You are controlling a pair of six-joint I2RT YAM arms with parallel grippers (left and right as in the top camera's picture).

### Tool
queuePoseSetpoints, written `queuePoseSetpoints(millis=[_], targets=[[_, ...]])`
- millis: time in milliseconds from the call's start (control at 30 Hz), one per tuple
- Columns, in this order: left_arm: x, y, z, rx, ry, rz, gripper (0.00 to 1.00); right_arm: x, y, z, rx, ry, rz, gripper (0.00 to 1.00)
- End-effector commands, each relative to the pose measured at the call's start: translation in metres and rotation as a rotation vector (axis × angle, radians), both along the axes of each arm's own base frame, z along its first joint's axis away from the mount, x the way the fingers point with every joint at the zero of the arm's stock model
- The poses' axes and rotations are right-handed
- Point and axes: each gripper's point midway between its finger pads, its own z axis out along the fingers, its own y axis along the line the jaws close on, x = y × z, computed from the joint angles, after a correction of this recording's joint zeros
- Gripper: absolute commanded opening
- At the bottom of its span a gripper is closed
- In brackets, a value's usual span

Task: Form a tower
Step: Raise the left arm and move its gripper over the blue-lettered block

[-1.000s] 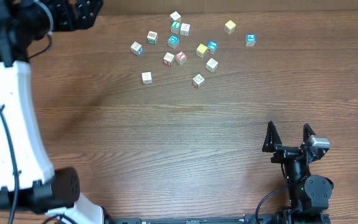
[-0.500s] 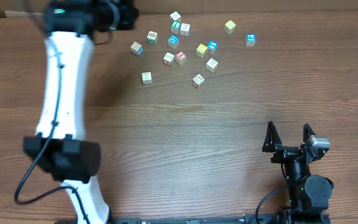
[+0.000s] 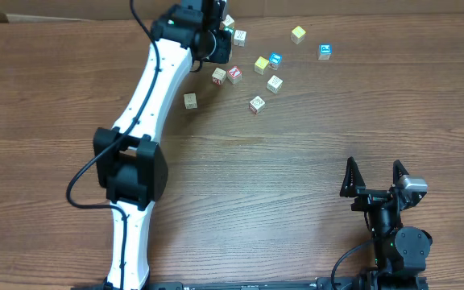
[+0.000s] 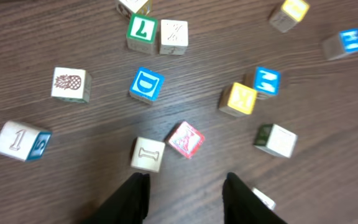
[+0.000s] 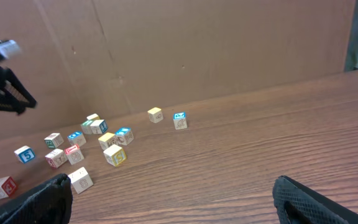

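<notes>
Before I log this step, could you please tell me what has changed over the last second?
The left gripper swung in from the far left to hover over the loose cubes, holding nothing. The right gripper stayed parked and open; the visible cubes have not moved.

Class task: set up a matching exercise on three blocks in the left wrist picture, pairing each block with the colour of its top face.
Blocks:
1. block with D
2. block with K
3. block with pineapple

Top face:
a. red
b. pale wood
c. blue

Pairs: 1-c; 2-a; 3-b
</notes>
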Motion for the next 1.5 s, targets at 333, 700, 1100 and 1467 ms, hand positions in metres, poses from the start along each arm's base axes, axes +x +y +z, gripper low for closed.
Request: queuePoseSetpoints(millis=[333,700,1100,1467], targets=[[0.054,-0.001,-0.029,0.057,-0.160,0.073,0.68,0.000,0.002,-0.001,-0.004,-0.006,0.009,1.00],[0.077,-0.009,-0.087,0.105,-0.196,-0.003,0.64,0.000,0.002,-0.001,-0.004,-0.006,0.009,1.00],[0.076,-0.008,-0.121,0.122,-0.163,-0.013,0.58,0.000,0.002,-0.001,-0.004,-0.006,0.009,1.00],[0.081,-0.010,-0.122,0.115,-0.191,-0.010,0.51,0.000,0.002,-0.001,-0.004,-0.006,0.009,1.00]])
